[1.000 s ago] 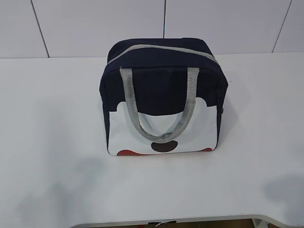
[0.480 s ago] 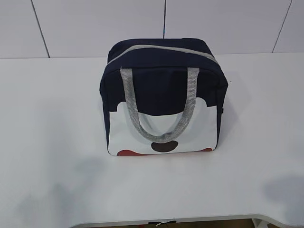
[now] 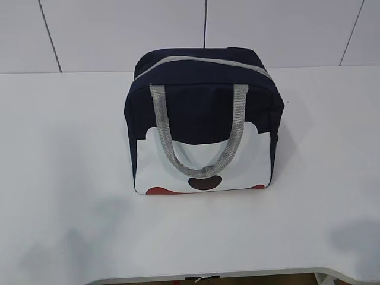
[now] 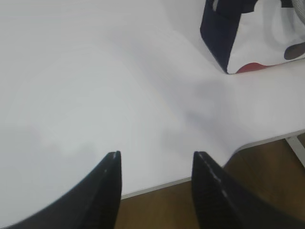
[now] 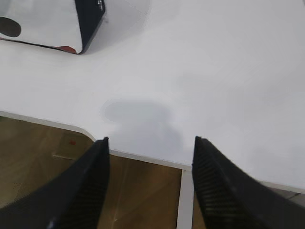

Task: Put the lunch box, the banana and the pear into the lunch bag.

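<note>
Grippers do not appear in the exterior view. The bag (image 3: 203, 122) stands upright at the middle of the table (image 3: 65, 178), toward the far side, white panel facing near. Its grey zipper (image 3: 205, 61) runs across the top and looks closed, though the far end is hidden; one handle (image 3: 199, 133) hangs down over the front. Box, banana and pear are in no view, so their whereabouts cannot be told.

Left wrist view: the left gripper (image 4: 155, 164) hovers over the near table edge, jaws apart and holding nothing. The bag's near left corner (image 4: 248, 40) shows at upper right, well apart from the fingers.

Right wrist view: the right gripper (image 5: 150, 145) hangs likewise over the near edge, jaws apart and empty, its shadow on the table just beyond. The bag's near right corner (image 5: 47, 24) shows at upper left, well apart.

Risks, as judged: with the zipper closed, nothing can go in until it is drawn, and a soft, unbraced bag may slide or tip toward the far side if one gripper tugs the pull alone. The drooping handle could snag a finger reaching for the top. Both grippers hover well above the table edge, so a careless downward move could strike it.
</note>
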